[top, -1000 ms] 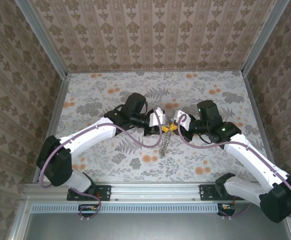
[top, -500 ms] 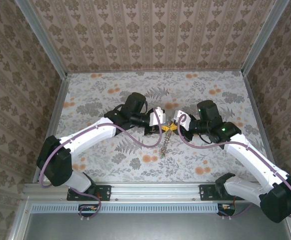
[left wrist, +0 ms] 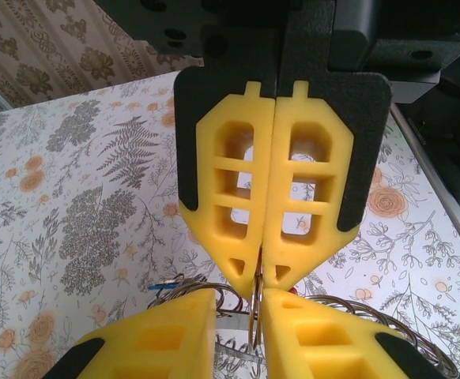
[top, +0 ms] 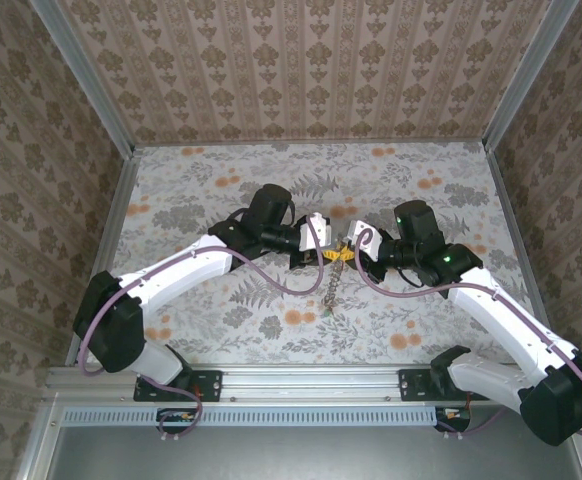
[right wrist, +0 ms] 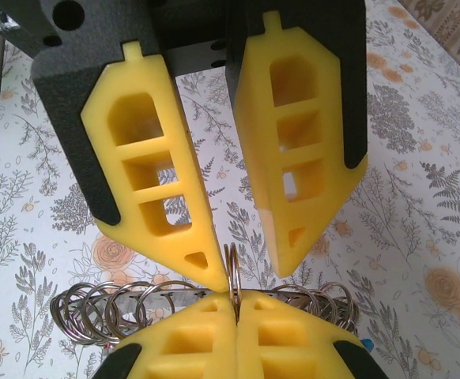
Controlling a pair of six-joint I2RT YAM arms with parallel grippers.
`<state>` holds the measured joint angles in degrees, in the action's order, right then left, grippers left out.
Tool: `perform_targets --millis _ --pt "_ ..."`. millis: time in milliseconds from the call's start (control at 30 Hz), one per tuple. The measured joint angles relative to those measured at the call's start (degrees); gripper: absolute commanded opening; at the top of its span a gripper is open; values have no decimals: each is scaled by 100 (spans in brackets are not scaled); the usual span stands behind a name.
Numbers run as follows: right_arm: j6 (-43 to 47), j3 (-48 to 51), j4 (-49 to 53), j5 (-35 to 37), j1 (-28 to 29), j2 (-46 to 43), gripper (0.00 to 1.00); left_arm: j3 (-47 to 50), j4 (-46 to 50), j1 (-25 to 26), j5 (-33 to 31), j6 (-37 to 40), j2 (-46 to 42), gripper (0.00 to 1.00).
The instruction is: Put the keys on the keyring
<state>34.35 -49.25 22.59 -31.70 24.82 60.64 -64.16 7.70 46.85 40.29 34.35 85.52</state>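
Note:
The keyring (top: 331, 285) is a chain of silvery wire loops. It hangs from between the two grippers in the air over the table. My right gripper (right wrist: 236, 306) is shut on one thin split loop (right wrist: 233, 272) of it, which stands upright; the same gripper (left wrist: 259, 272) shows from the left wrist. My left gripper (left wrist: 238, 332) faces it tip to tip with its jaws a little apart. The loop (left wrist: 254, 312) sits in that gap against one finger (left wrist: 333, 339). A blue key tag (left wrist: 164, 283) pokes out beside the loops. The keys themselves are hidden.
Both arms meet over the middle of the floral table (top: 421, 180). Patterned walls (top: 301, 70) close in the back and sides. A metal rail (top: 311, 382) runs along the near edge by the arm bases.

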Motion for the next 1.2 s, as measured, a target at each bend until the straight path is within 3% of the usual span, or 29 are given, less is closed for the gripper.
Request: perform_targets --millis 267,633,800,933,1200 --pt "-2 0 -2 4 9 -31 0 0 4 0 -7 0 0 20" --pt "-2 24 -4 31 11 -72 0 0 138 11 46 44 0 0" --pt "-4 118 -92 48 22 -170 7 17 81 -24 221 -11 0 0" --pt "-15 299 -367 66 20 -247 13 358 -579 -142 579 -339 -7 0" --pt "-170 520 -828 -85 -44 -240 16 901 -1775 -308 1082 -1084 -7 0"
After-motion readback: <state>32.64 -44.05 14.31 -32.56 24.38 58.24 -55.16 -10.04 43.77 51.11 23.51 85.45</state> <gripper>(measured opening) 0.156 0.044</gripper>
